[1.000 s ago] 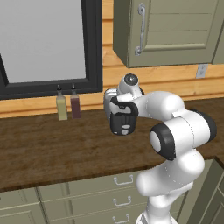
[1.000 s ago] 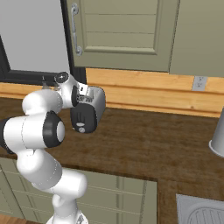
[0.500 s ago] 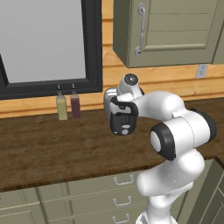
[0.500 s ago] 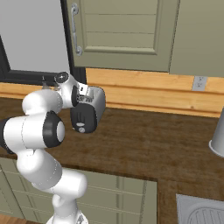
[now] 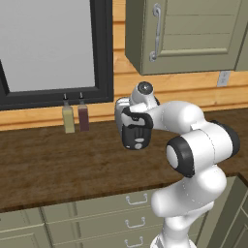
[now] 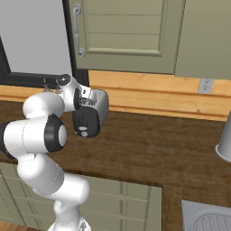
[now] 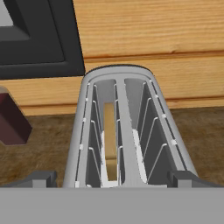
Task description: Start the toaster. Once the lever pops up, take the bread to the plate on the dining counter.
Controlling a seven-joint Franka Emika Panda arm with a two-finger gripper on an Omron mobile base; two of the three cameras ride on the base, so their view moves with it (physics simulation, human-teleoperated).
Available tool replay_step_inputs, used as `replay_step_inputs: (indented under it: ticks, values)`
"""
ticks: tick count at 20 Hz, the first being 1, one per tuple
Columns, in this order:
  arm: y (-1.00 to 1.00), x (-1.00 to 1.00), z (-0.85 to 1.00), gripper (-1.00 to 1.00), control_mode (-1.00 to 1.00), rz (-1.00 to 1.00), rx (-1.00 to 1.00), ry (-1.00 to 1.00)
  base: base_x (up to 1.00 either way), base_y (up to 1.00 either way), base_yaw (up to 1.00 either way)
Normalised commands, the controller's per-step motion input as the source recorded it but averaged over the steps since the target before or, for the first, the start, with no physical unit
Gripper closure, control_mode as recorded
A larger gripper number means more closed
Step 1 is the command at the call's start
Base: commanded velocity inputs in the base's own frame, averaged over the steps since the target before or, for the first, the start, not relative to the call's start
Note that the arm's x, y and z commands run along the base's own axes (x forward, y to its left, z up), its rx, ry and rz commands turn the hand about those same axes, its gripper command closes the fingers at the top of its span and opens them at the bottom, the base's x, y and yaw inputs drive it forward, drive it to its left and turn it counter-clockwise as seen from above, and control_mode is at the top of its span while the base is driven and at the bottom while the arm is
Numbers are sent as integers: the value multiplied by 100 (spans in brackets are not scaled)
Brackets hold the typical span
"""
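Bread (image 7: 110,140) in toaster (image 7: 127,127) left slot; bottles (image 5: 75,115) left.

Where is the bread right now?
The bread stands in the left slot of the toaster in the hand view, directly ahead of the open gripper.

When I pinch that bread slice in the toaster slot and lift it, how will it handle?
The bread is a thin slice standing on edge in the left slot, so it is probably light and fairly stiff. It may crumble under a hard squeeze. The slot wires of the toaster sit close beside it, so a tilted pull could snag.
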Motion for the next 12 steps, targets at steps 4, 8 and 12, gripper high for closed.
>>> replay_step_inputs:
  ticks: [4,8,12]
  values:
    - [0,0,0,-100,-100,0,0,0,0,0,0]
    - [0,0,0,-100,-100,0,0,0,0,0,0]
    - [0,0,0,-100,-100,0,0,0,0,0,0]
